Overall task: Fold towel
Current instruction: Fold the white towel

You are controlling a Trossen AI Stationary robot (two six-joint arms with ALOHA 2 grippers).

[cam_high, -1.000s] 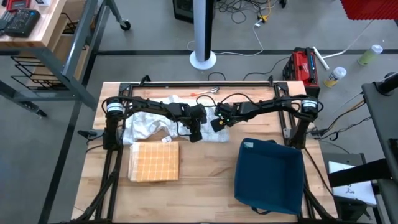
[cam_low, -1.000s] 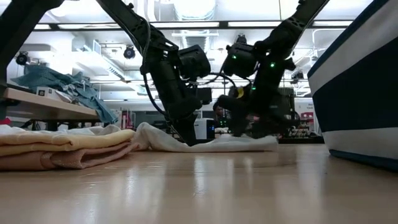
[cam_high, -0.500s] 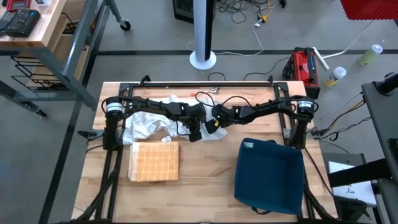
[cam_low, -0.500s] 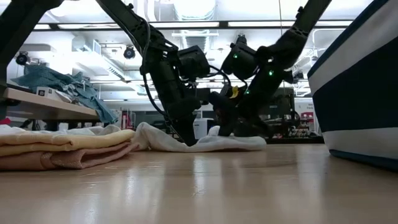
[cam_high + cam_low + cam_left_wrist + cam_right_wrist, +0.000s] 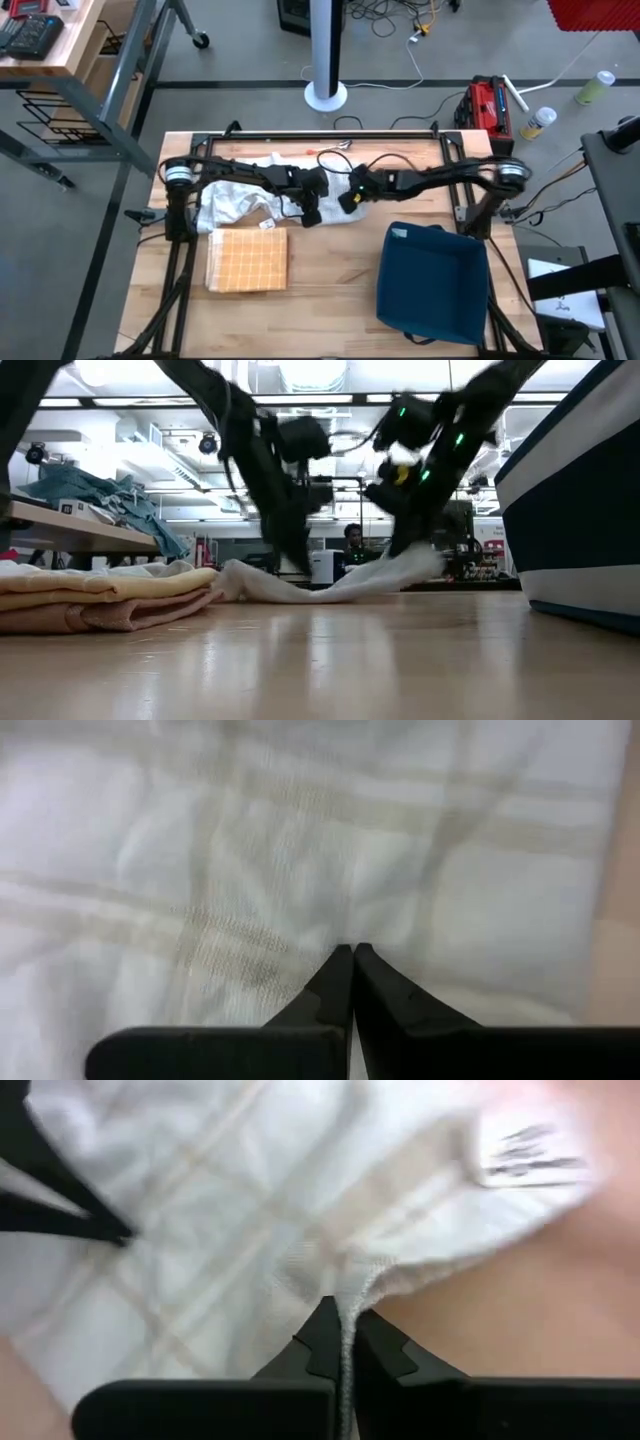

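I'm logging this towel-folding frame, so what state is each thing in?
White towel: crumpled, unfolded, one edge lifted off the table.
Orange towel: folded flat, lying alone.
Blue bin: upright on the table, nothing seen inside.
Left gripper: shut on the white towel.
Right gripper: shut on the white towel's edge, raising it.

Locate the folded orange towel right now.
High view: the folded orange towel lies on the table's left half, just in front of the crumpled white towel, left of the blue bin.
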